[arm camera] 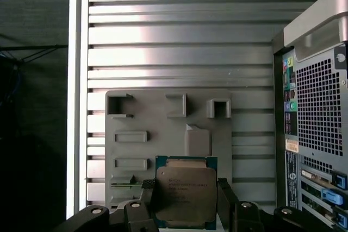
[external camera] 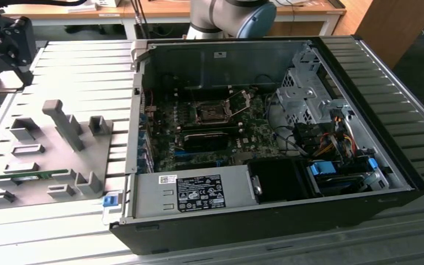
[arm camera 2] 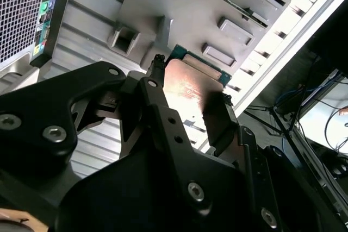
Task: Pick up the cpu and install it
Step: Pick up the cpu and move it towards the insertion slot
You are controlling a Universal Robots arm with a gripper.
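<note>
My gripper (arm camera: 186,202) is clenched on the cpu (arm camera: 185,191) — one finger on each of two opposite edges, the silver top facing the camera in the first wrist view and the thin green rim showing around it. In the second wrist view the cpu (arm camera 2: 187,82) sits flat between the same two fingers (arm camera 2: 157,96), and I judge it held clear of the grey fixture plate (arm camera: 163,129), which lies beyond it on the ribbed metal counter (arm camera: 179,42). The chip is square, so it has no long axis to speak of. The computer case (arm camera: 315,107) stands just beside the plate; in the exterior view the plate (external camera: 50,160) is at the exterior view's left of the open case (external camera: 220,61). Inside the case the motherboard carries the socket (external camera: 212,112), which looks empty with its metal frame tipped up — the power supply (external camera: 190,193) lies along the near wall. On the plate, one pocket holds a green memory stick (external camera: 31,175); the other pockets I can see look bare.
</note>
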